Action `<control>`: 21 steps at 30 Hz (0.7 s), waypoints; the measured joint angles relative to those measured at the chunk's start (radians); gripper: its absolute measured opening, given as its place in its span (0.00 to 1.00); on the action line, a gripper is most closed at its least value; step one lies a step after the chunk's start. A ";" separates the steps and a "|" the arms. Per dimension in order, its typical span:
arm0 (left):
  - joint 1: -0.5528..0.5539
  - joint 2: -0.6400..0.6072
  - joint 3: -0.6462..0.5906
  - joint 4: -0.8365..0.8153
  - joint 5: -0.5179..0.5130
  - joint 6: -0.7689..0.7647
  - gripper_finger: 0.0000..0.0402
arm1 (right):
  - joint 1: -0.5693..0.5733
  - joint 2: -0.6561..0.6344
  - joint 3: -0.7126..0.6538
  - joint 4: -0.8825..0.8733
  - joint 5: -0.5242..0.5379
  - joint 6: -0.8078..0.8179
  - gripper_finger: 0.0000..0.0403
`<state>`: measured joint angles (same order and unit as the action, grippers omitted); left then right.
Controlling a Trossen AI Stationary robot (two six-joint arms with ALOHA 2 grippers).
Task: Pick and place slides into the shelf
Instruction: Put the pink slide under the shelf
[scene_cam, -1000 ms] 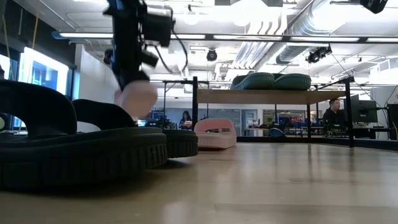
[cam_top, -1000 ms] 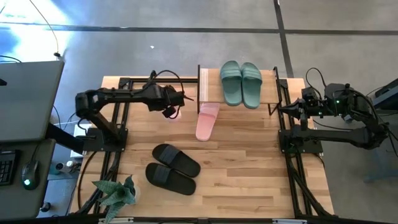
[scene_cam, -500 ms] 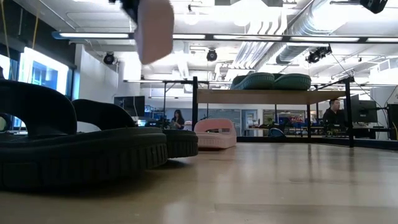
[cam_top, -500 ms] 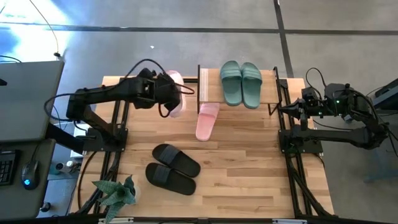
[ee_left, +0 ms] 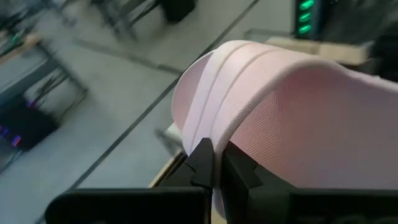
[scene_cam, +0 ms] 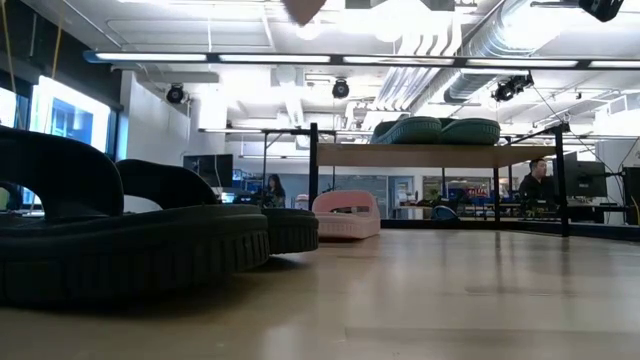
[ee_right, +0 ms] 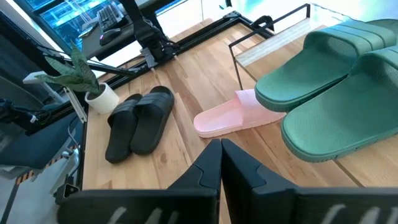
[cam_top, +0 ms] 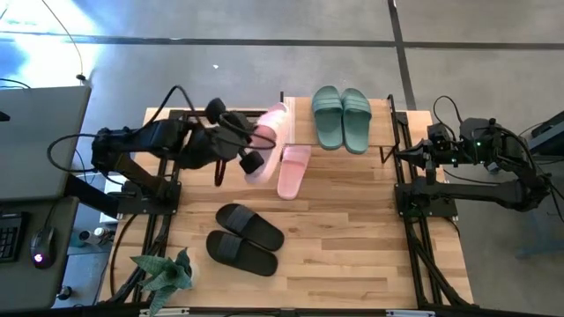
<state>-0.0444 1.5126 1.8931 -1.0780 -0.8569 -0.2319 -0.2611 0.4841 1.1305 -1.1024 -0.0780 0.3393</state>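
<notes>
The slides are sitting in three spots right now. One pink slide is hanging in the air above the table, just to the left of the shelf, with the left gripper clenching its edge. In the left wrist view the two dark fingers are pinching tight on the rim of that pink slide, and its wide strap is arching up in front of the camera.

The other pink slide is lying flat on the table with its far end tucked under the shelf's top board, heel pointing toward the table's middle. The green pair is resting side by side on top of the shelf. The black pair is lying on the table nearer the front, well apart from the shelf, the two touching each other at a slant. A small potted plant is standing at the front left corner.

The right gripper is waiting at the right edge of the table beside the shelf, fingers pressed together on nothing, looking across at the green pair and the pink slide on the table.
</notes>
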 joint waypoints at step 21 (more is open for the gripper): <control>-0.061 0.185 0.000 0.401 0.249 0.367 0.00 | 0.000 -0.001 0.000 -0.001 0.000 0.000 0.00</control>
<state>-0.1057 1.6972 1.8931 -0.6768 -0.6081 0.1355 -0.2611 0.4835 1.1305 -1.1030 -0.0783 0.3393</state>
